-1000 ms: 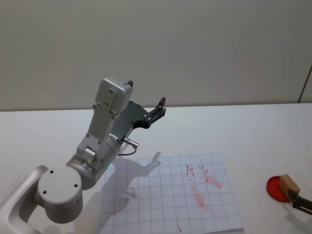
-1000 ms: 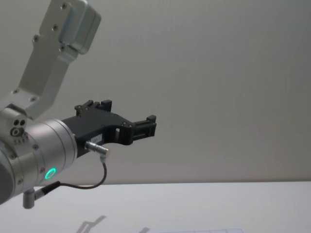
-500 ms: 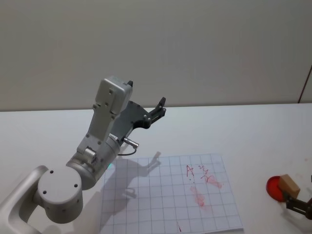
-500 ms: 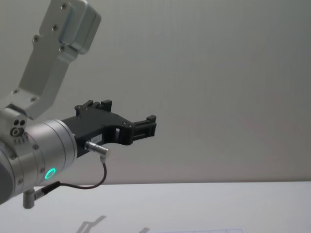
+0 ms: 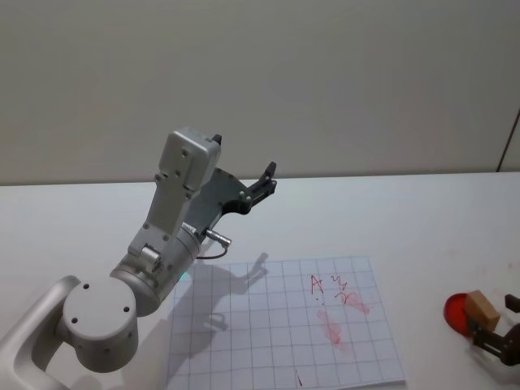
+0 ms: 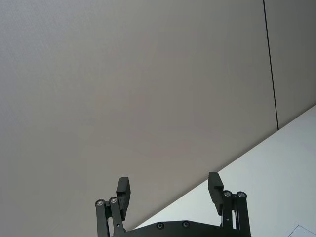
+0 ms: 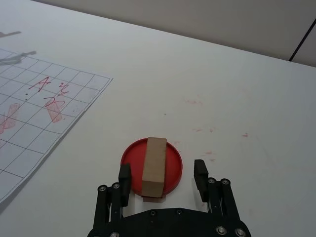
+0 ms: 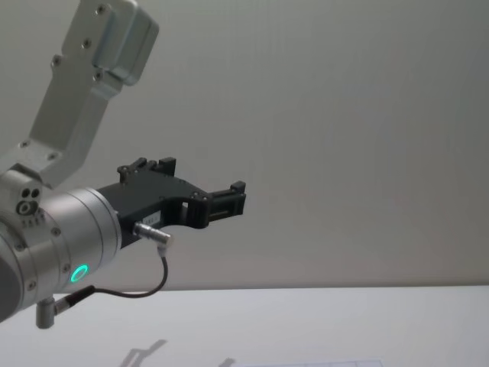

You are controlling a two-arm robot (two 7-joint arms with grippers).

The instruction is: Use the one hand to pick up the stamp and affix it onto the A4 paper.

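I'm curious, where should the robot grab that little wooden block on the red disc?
Grip the stamp across its two long flat sides, parallel and narrow. Probably come from the robot's side, where the right gripper sits open, one finger either side. The left gripper hangs raised, idle.

- The left gripper [image 6: 168,183] faces a plain grey wall [image 6: 123,84], with its two black fingers [image 6: 123,187] wide apart.
- A white table [image 6: 281,170] lies under the wall.
- A thin dark line [image 6: 270,64] goes down the wall.

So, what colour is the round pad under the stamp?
Red; the round pad under the stamp shows best in the right wrist view.
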